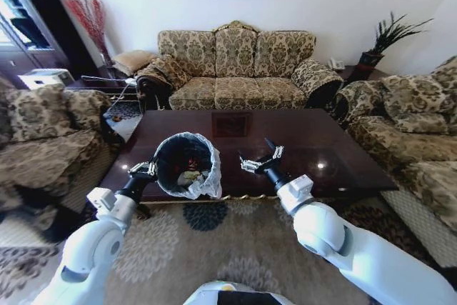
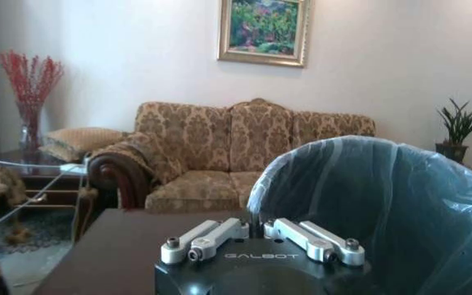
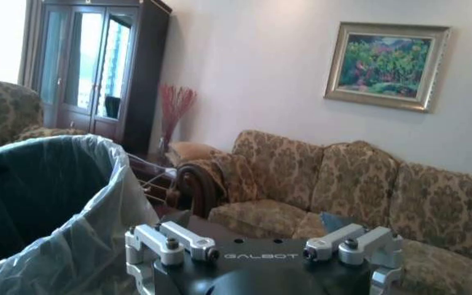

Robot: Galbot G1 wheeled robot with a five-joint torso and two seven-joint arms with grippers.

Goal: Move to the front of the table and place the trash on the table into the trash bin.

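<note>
My left gripper [image 1: 145,170] is shut on the rim of the trash bin [image 1: 187,164] and holds it off the floor at the table's front left. The bin tilts toward me, showing its black inside and whitish bag. Trash [image 1: 190,175] lies in its bottom as red and yellow scraps. In the left wrist view the fingers [image 2: 219,236] sit close together against the bagged bin wall [image 2: 383,203]. My right gripper [image 1: 260,162] hovers open with nothing in it over the front edge of the glossy dark table [image 1: 307,144], just right of the bin [image 3: 47,203].
A patterned sofa [image 1: 235,69] stands behind the table, an armchair [image 1: 43,133] to the left and another sofa [image 1: 414,133] to the right. A floral rug [image 1: 214,248] lies under me. A dark wooden side table [image 1: 107,83] sits at the back left.
</note>
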